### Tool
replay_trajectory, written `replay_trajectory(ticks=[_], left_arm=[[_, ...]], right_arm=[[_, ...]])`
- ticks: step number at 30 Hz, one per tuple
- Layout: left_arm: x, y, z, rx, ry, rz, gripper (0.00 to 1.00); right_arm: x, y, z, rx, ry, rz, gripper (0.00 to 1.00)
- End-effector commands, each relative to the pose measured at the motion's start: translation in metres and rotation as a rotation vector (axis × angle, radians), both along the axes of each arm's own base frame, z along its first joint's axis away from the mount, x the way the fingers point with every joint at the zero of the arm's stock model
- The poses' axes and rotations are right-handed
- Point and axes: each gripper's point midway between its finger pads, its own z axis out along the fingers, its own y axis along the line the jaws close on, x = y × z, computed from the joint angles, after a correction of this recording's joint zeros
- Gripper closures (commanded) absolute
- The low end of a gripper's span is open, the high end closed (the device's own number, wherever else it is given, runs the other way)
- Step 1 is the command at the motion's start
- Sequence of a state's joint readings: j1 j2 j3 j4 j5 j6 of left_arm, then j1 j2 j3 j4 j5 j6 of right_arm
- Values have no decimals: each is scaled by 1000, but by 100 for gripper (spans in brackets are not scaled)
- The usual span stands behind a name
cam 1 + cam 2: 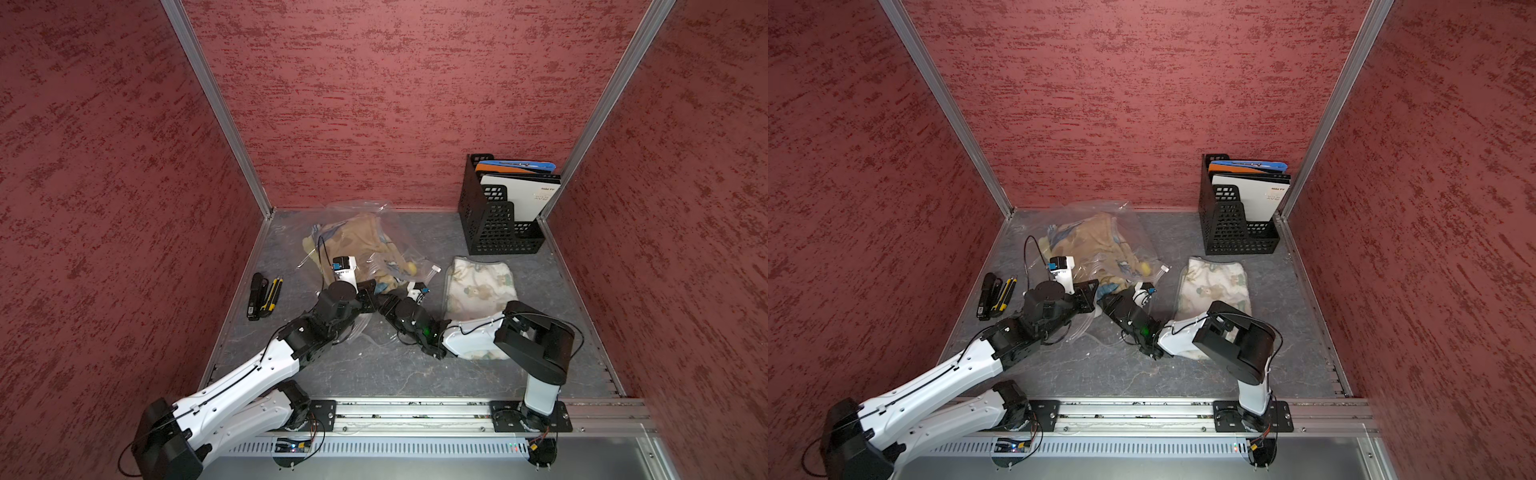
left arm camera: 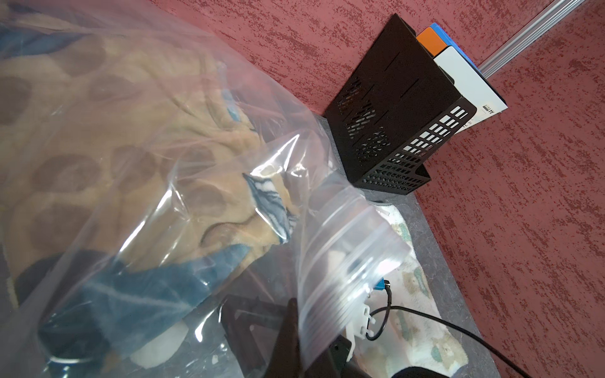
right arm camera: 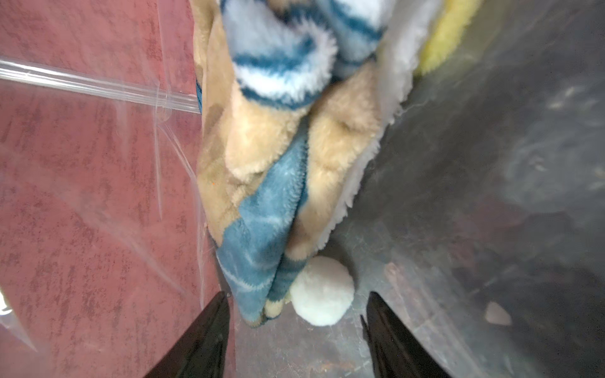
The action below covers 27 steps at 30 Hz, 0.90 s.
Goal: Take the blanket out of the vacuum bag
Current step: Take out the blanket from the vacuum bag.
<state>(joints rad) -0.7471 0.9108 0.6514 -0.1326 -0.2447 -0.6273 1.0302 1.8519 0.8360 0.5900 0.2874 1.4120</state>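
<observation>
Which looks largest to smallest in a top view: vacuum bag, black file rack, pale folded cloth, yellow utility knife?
1. vacuum bag
2. black file rack and pale folded cloth: too alike to rank
3. yellow utility knife

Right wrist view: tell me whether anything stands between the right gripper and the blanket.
Nothing visible does. The right gripper stands open, with the blue corner of the blanket and its white pompom bare just ahead. Film of the vacuum bag lies to one side, not across the gap.
</observation>
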Motion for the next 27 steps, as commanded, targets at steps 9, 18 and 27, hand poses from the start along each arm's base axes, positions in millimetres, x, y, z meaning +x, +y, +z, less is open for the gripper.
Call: replay_trajectory(ticks=[9,18,27], left_arm=[[1,1,18,-11,-52,1,100],[0,0,17,-11,-51,-6,100],[1,3,14,8,-48,6,100]], right_arm=[[18,27,4,94,37,31,37],[41,17,3,81,26,6,37],[59,22,10,89,1,50,43]])
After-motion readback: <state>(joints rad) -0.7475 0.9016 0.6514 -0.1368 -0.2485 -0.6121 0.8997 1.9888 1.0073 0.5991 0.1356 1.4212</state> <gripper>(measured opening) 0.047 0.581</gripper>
